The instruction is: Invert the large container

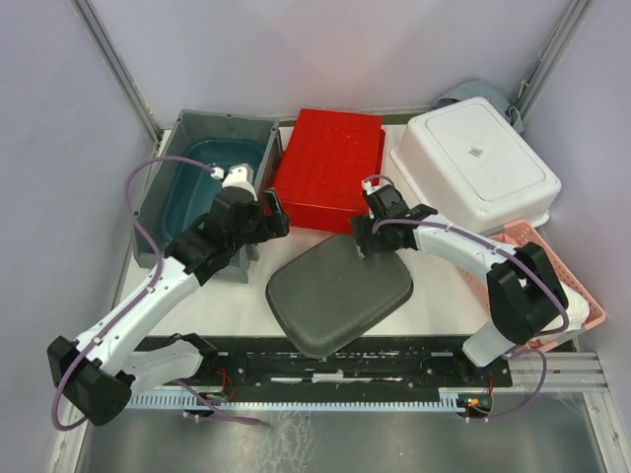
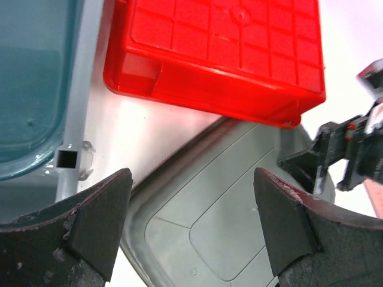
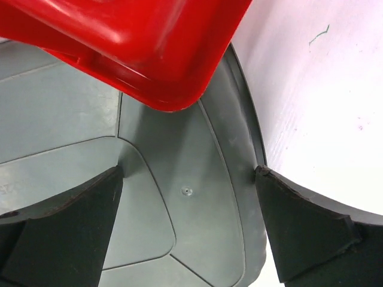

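Note:
The large container is dark grey and lies in the middle of the table, its flat moulded underside facing up. Its far edge reaches the red crate. My left gripper hovers over its far left corner, open with nothing between the fingers; in the left wrist view the grey underside fills the gap of the left gripper. My right gripper stands open over the far right corner. In the right wrist view one fingertip of the right gripper sits at the container's rim.
An upturned red crate sits at the back centre. A grey bin with a teal tub inside stands back left. An upturned white tub is back right, and a pink basket is on the right.

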